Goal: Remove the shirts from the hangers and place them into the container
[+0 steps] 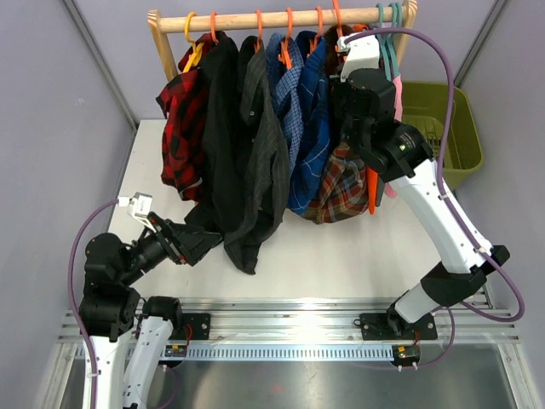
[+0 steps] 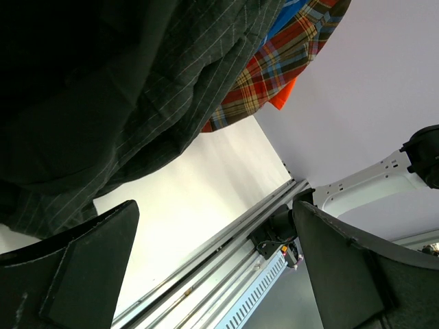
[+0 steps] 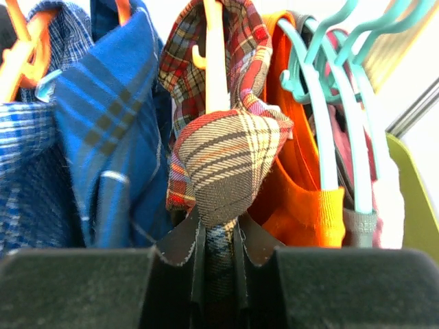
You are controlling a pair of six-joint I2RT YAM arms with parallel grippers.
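Several shirts hang on orange hangers (image 1: 289,38) from a wooden rail. My right gripper (image 3: 219,240) is shut on a fold of the brown-red-teal plaid shirt (image 3: 230,157) just below its orange hanger (image 3: 216,62); from above, this gripper (image 1: 345,47) sits high at the rail. The plaid shirt (image 1: 341,183) hangs beneath it. The olive-green container (image 1: 443,128) stands at the right behind the rack. My left gripper (image 2: 212,267) is open and empty, low near the hem of the grey pinstriped shirt (image 2: 158,89). From above, the left gripper (image 1: 209,243) lies just left of the dark shirts' lower ends.
A red-black plaid shirt (image 1: 183,128), a black one (image 1: 221,128), a light blue check (image 1: 285,94) and a dark blue plaid (image 1: 311,128) hang left of the plaid. An orange shirt (image 3: 302,199) and teal hangers (image 3: 322,89) hang to its right. The white table (image 1: 341,256) lies below.
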